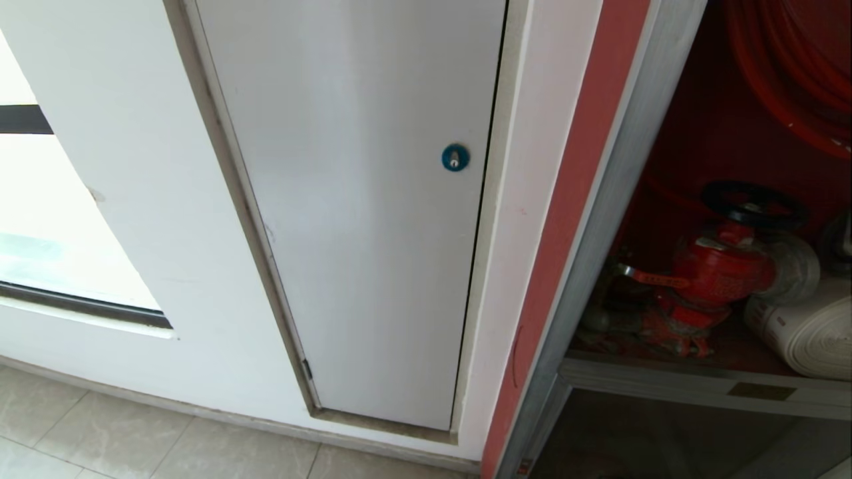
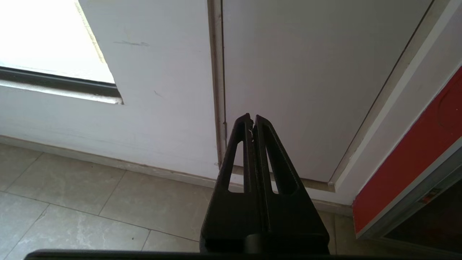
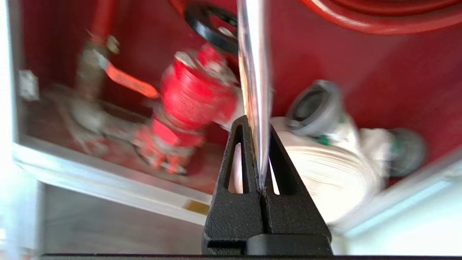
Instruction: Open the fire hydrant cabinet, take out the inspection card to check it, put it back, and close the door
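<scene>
The fire hydrant cabinet stands open at the right, silver frame around a red interior. Inside are the red valve, the white rolled hose and the red coiled hose. In the right wrist view my right gripper is shut on the inspection card, a thin pale sheet seen edge-on, held in front of the valve and the white hose. The door is out of view. My left gripper is shut and empty, low before the white panel.
A white panel with a round blue lock fills the wall left of the cabinet. A dark glass panel sits below the cabinet shelf. A bright window is at the far left, above the tiled floor.
</scene>
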